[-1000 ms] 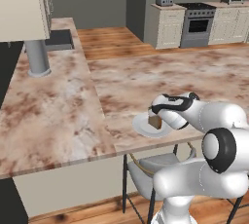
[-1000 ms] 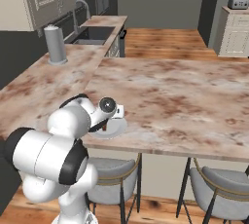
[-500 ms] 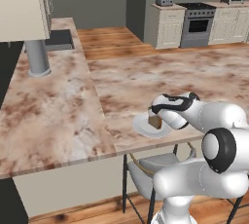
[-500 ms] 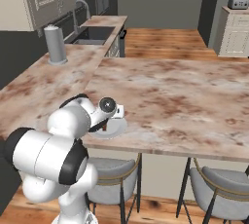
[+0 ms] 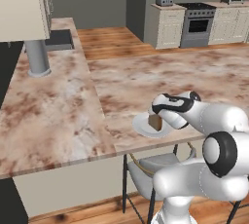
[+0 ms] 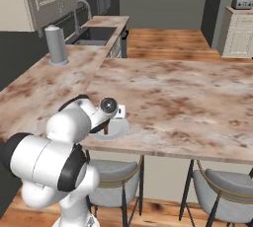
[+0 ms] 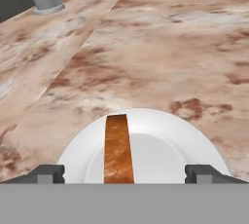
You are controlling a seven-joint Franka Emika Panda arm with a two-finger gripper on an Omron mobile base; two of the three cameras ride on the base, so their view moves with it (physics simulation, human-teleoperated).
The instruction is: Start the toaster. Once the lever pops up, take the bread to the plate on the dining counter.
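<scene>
Dining counter [image 7: 160,47]: bread [image 7: 118,150] on plate [image 7: 165,145], between wide-open, empty tool [image 7: 124,173].

Rendered frames, even diffuse lighting, moderately bright; no single light source identifiable. Broad cream-and-reddish-brown marbled stone desk [image 5: 146,79] evenly lit, no glare. Flat round white plate [image 7: 160,145] clean white, faint grey shading inside rim, not blown out. Far grey wall and left margin of base views dim. Soft shadow beneath desk overhang onto grey-cushioned stools [image 6: 113,176]. Marbling slightly soft and blurred throughout. No edge distortion evident.
</scene>
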